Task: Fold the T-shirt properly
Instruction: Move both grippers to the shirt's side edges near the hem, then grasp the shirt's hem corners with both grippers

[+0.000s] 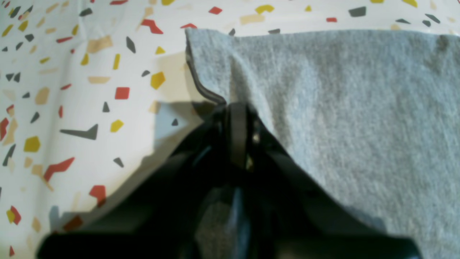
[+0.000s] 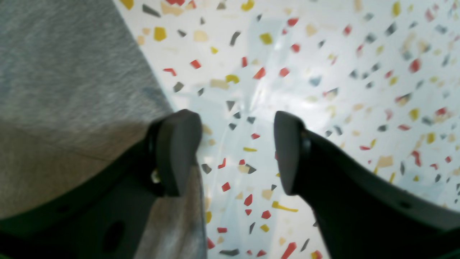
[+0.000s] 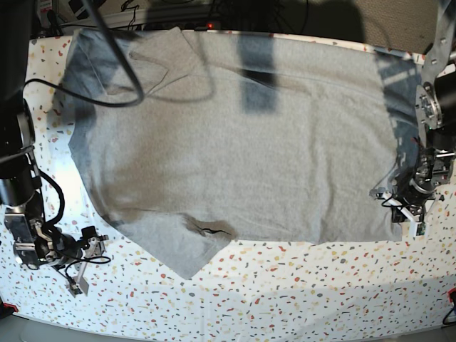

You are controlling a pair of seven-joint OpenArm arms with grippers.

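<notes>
The heather-grey T-shirt point(image 3: 235, 142) lies spread over most of the table, plain side up, with a pointed flap hanging toward the front edge. At its right front corner my left gripper point(image 3: 407, 210) is shut, and the left wrist view shows the left gripper point(image 1: 235, 108) pinching the hem of the T-shirt point(image 1: 341, 108) just below the corner. My right gripper point(image 3: 87, 263) stands open over bare table off the shirt's left front edge. In the right wrist view the right gripper point(image 2: 233, 151) holds nothing, and the T-shirt point(image 2: 72, 90) lies to its left.
The table point(image 3: 285, 292) has a white cover speckled with red, yellow and grey. A black cable point(image 3: 107, 50) drapes over the shirt's back left part. A small dark slit point(image 3: 211, 229) shows in the fabric near the front flap. The table's front edge point(image 3: 235, 329) is close below.
</notes>
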